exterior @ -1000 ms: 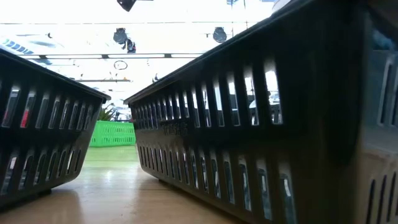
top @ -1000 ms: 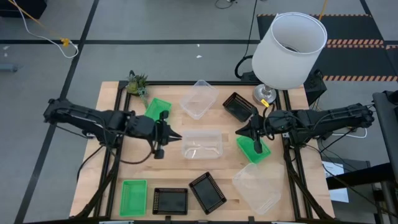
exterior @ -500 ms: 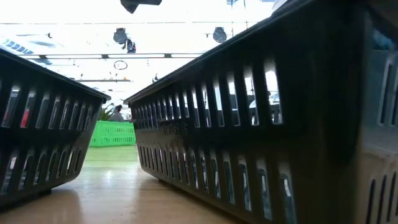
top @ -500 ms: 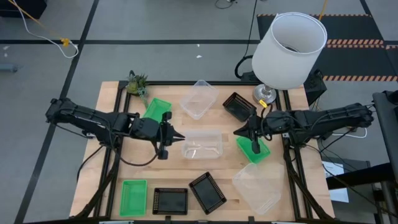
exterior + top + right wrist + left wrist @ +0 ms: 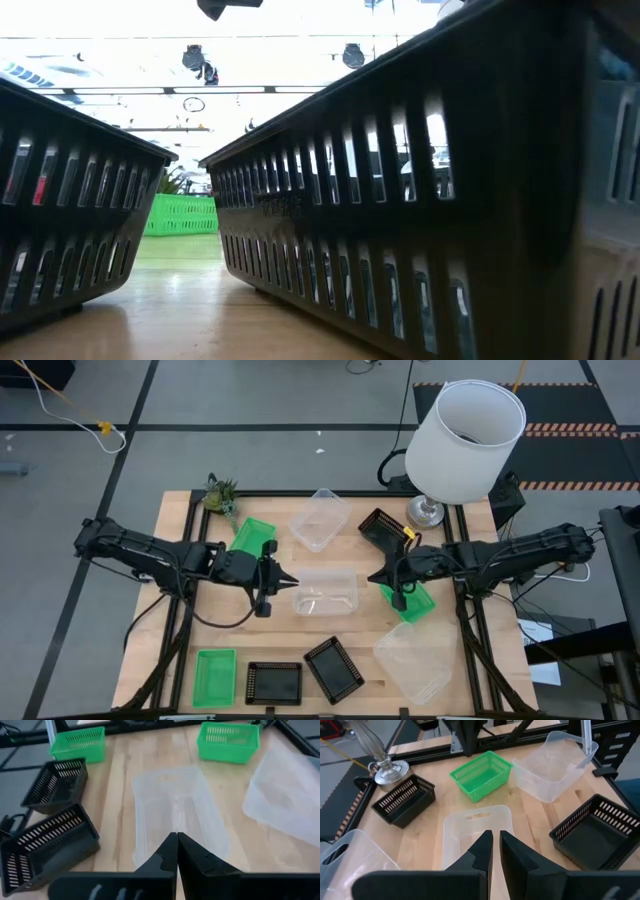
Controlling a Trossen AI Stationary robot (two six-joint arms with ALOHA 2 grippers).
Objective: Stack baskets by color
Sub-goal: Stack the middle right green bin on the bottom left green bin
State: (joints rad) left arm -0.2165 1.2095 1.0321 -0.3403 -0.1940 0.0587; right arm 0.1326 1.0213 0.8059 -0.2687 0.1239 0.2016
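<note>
Looking down from high up, nine baskets are sitting spread out on the desk [image 5: 180,525], and none are sitting inside each other yet. The left pincer [image 5: 285,579] is hanging just beside one end of the middle clear basket [image 5: 325,592], with its tips nearly together and holding nothing. The right pincer [image 5: 374,579] is hanging at the other end, over the edge of a green basket [image 5: 415,603], squeezed together and empty too.

From down low, two black baskets [image 5: 420,190] are filling the picture (a green one is peeking out far behind).

The left wrist view is looking past its dark fingers [image 5: 512,857] at that same clear basket [image 5: 465,827].

The right wrist view is showing the clear basket [image 5: 175,805] right ahead too.

I think sorting is only just starting. Next, one pincer needs to spread wide, drop onto a basket wall, and pinch it.
</note>
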